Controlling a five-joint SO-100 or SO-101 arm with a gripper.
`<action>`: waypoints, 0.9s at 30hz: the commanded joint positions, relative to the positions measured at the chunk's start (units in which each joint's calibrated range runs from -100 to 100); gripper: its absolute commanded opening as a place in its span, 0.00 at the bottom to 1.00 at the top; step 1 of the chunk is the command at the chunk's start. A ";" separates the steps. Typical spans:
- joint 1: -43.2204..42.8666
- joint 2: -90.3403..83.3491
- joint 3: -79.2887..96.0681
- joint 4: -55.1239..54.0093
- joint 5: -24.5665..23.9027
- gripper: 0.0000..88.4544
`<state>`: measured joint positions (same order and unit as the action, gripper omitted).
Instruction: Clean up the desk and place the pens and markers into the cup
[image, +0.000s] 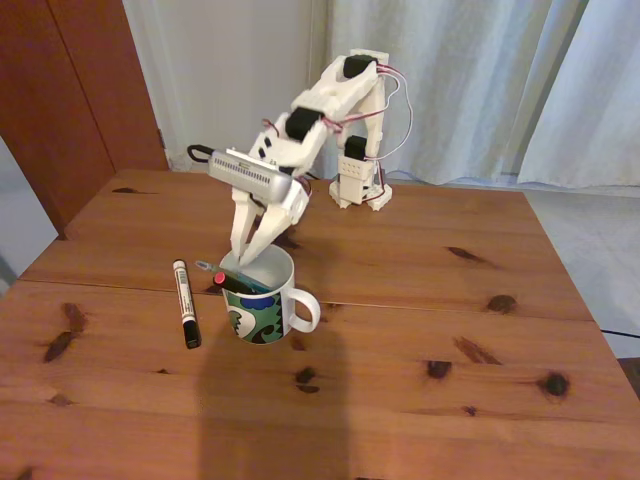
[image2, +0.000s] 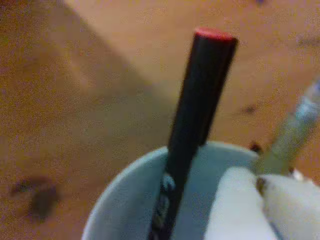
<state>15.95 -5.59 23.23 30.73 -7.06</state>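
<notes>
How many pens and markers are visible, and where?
3. The white marker with black cap lies on the wooden desk; the black red-ended pen and teal translucent pen stand in the white patterned mug.

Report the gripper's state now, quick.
Gripper: fingertips at the cup rim, closed beside the teal pen, empty, it seems; the fingertips are blurred in the wrist view.

Fixed view evenly lit, sharp; soft shadow on desk (image: 300, 420) below cup (image: 262, 300). Wrist view dim, blurry, grainy.
</notes>
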 joint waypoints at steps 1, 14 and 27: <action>0.49 -2.06 -11.23 13.87 0.04 0.01; 5.40 -2.47 -15.65 24.62 0.25 0.01; 10.39 -1.90 -16.19 24.53 -1.80 0.01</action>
<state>25.34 -5.59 10.83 55.21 -8.91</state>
